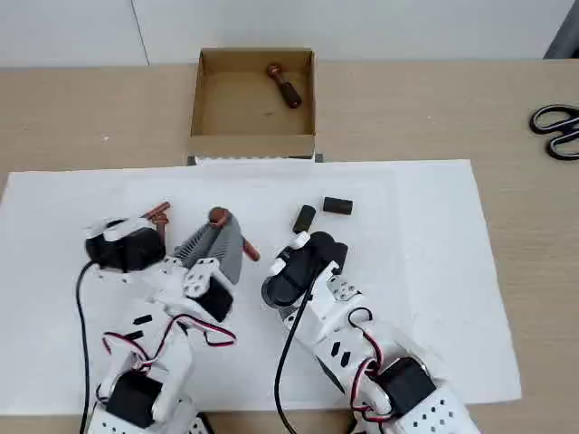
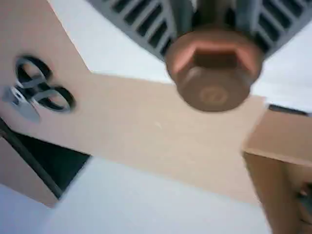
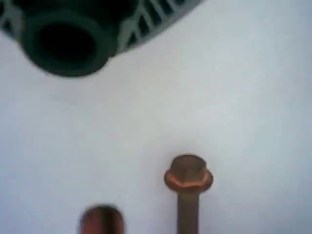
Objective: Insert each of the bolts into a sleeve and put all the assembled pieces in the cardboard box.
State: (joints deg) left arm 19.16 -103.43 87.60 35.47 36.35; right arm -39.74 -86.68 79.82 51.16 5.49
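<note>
My left gripper (image 1: 218, 231) is shut on a copper bolt (image 1: 219, 216), which it holds just above the white sheet; in the left wrist view the bolt's hex head (image 2: 212, 68) sticks out from between the grey fingers (image 2: 134, 17). Close to its right, my right gripper (image 1: 296, 256) is shut on a black sleeve (image 3: 66, 41), open end facing out. Two loose sleeves (image 1: 304, 218) (image 1: 337, 205) lie just beyond it. A loose bolt (image 1: 250, 250) (image 3: 188, 183) lies between the grippers, and more bolts (image 1: 158, 214) lie by the left arm. The cardboard box (image 1: 206, 99) holds one assembled piece (image 1: 284, 86).
A white paper sheet (image 1: 425, 235) covers the work area on the wooden table (image 1: 90, 108). Scissors (image 1: 556, 131) (image 2: 39, 92) lie at the far right edge. The box stands just past the sheet's far edge, in the middle.
</note>
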